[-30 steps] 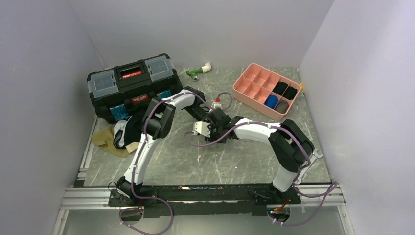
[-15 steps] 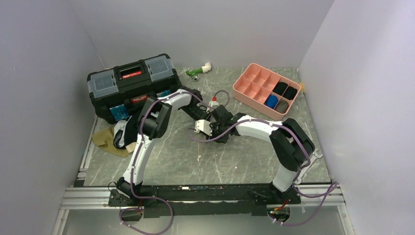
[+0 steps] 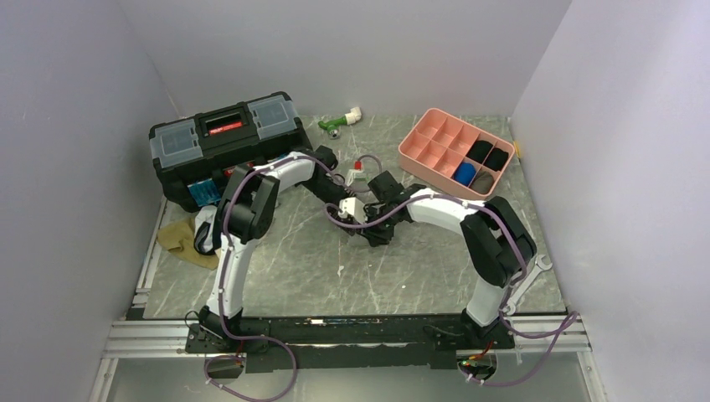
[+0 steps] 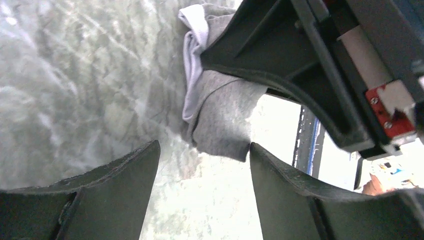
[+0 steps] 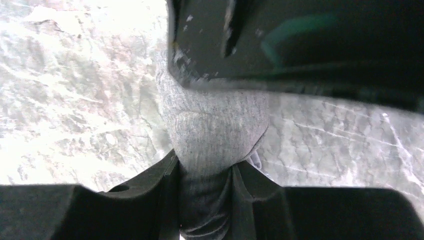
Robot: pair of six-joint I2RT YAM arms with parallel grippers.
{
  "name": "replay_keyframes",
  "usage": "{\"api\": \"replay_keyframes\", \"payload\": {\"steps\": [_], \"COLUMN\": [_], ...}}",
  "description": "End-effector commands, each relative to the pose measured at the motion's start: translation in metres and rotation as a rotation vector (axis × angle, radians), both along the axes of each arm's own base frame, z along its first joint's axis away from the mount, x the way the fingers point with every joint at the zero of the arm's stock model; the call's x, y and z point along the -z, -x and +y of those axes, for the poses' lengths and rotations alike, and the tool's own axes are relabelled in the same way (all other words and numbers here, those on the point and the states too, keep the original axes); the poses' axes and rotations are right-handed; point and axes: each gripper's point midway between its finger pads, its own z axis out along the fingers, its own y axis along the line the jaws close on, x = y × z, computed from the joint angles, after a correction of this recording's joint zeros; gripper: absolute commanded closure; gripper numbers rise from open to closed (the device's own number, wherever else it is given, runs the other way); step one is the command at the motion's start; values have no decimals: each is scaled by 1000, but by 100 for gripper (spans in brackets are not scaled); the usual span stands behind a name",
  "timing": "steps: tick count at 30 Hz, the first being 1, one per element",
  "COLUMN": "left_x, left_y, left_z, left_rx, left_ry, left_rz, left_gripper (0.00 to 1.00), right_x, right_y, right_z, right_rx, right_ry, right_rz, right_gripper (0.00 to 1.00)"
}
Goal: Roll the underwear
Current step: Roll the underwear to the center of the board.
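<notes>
Pinching the grey underwear (image 5: 212, 125) between the fingers of my right gripper (image 5: 205, 166), I am gripping one bunched end of it tightly while the rest is lying on the marbled tabletop (image 3: 293, 268), roughly midway between the left and right edges. My left gripper (image 4: 203, 150) is hovering just beside the same cloth with its fingers spread wide and nothing between them; the white waistband edge (image 4: 192, 60) is showing ahead of it. To roll this well, I judge I should be holding the pinched end taut and low, and bringing the left fingers onto the loose end so the layers are stacking evenly rather than twisting. The two grippers are crowding each other, so a collision is a risk. The stone-patterned surface is looking smooth, so the cloth may be sliding instead of turning. A heap of other underwear (image 3: 186, 241) is lying at the left edge, a black toolbox (image 3: 226, 146) is sitting toward the far left corner, a pink compartment tray (image 3: 435, 146) toward the far right corner, and plain pale walls (image 3: 352, 50) are enclosing the table on three sides.
</notes>
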Motion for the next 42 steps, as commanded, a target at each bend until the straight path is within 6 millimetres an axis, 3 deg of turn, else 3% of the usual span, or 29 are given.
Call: {"api": "replay_keyframes", "payload": {"steps": [1, 16, 27, 35, 42], "left_x": [0, -43, -64, -62, -59], "left_y": [-29, -53, -36, -1, 7], "left_z": [16, 36, 48, 28, -2], "left_rx": [-52, -271, -292, -115, -30], "left_ry": [-44, 50, 114, 84, 43], "left_rz": [-165, -224, -430, -703, -936], "left_gripper": [25, 26, 26, 24, 21], "right_x": [22, 25, 26, 26, 26], "right_y": [41, 41, 32, 30, 34], "right_z": [-31, -36, -37, -33, -31], "right_rx": [54, 101, 119, 117, 110], "right_ry": [82, 34, 27, 17, 12], "right_rz": [260, 431, 475, 523, 577], "right_gripper": [100, 100, 100, 100, 100]}}
